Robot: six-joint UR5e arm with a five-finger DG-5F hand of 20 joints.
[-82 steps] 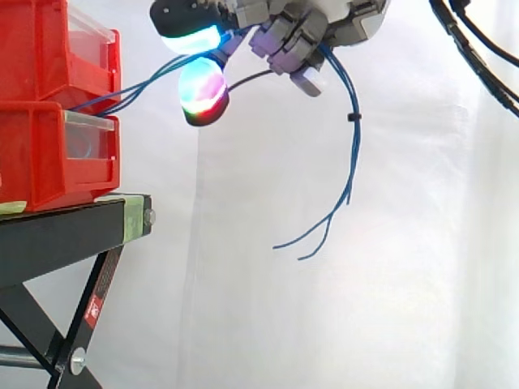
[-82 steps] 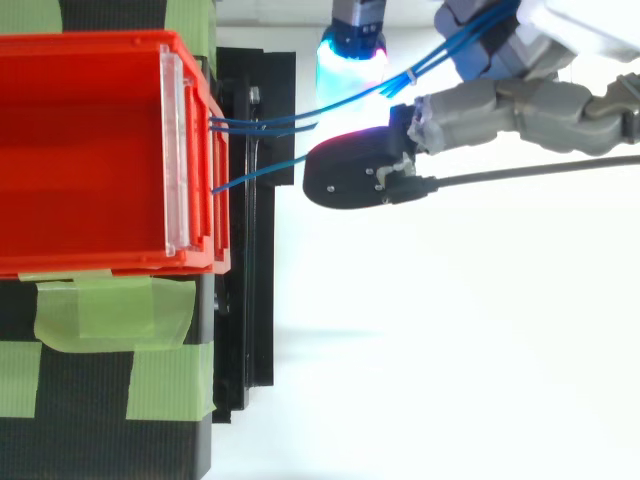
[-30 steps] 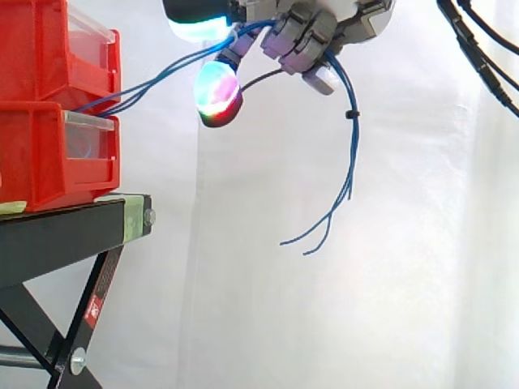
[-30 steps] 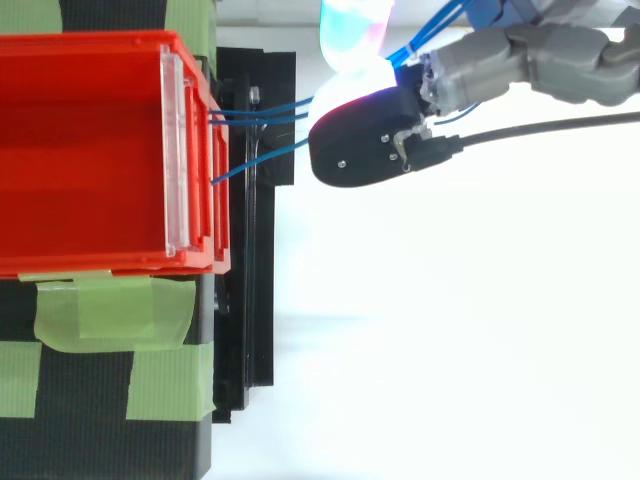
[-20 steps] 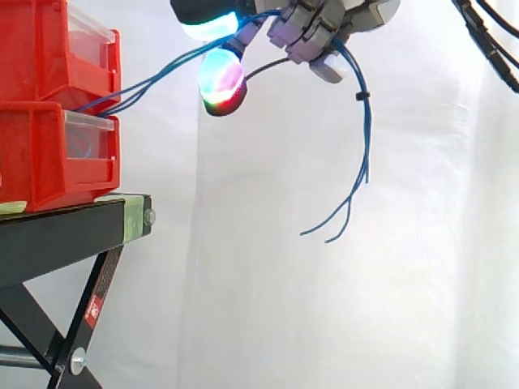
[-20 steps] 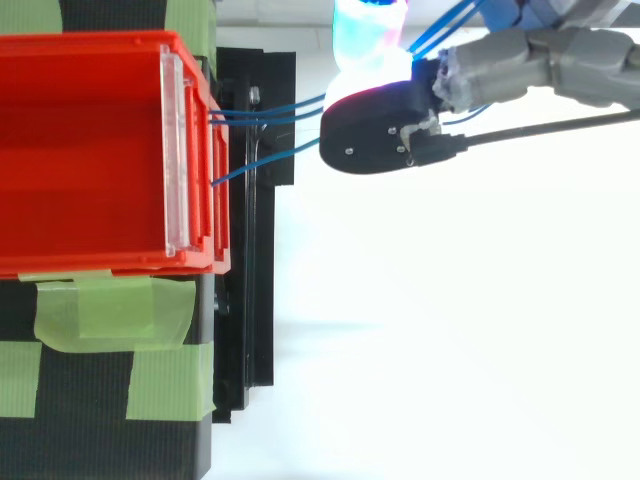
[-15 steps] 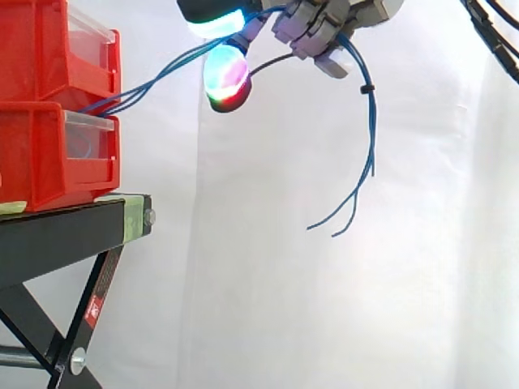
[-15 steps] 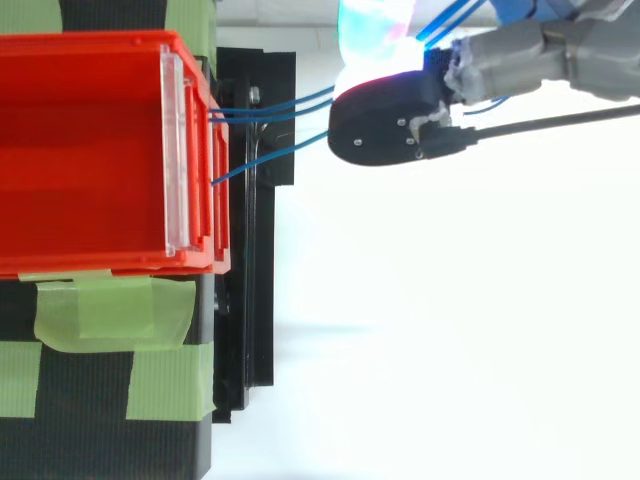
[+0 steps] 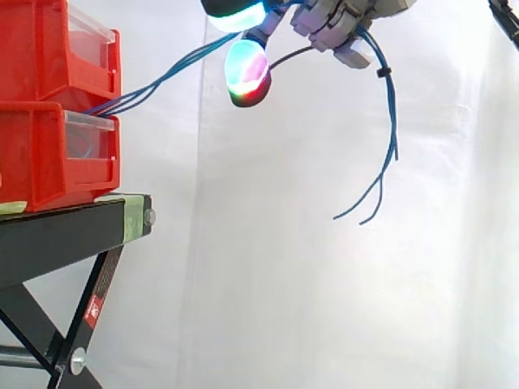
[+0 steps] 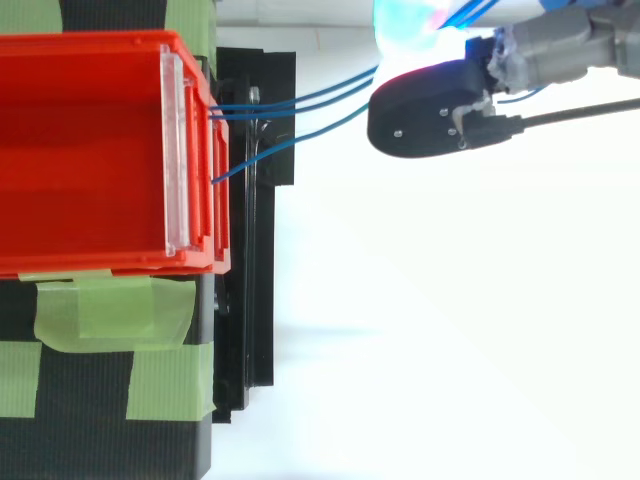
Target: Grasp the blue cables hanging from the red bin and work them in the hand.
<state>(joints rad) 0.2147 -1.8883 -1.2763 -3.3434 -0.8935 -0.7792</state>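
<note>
Blue cables (image 9: 162, 77) run from the front of the red bins (image 9: 57, 105) up and to the right into my hand (image 9: 340, 20) at the top of the side view. The hand's fingers are curled round the bundle. Beyond the hand the cables' free ends (image 9: 388, 154) hang down in a curve, held together by a small black tie. From above, the blue cables (image 10: 300, 105) leave the bin's (image 10: 90, 150) front edge and stretch taut toward the hand (image 10: 440, 110) at the upper right. Its pads (image 9: 247, 73) glow cyan, green and red.
The red bins sit stacked on a black stand (image 9: 73, 231) with crossed legs at the left. Green tape (image 10: 110, 310) holds the bin down on the stand. A white curtain hangs behind, with open room right of the stand.
The hand has moved right and slightly up, away from the bins, drawing the cables out straighter. The hanging ends swung right with it.
</note>
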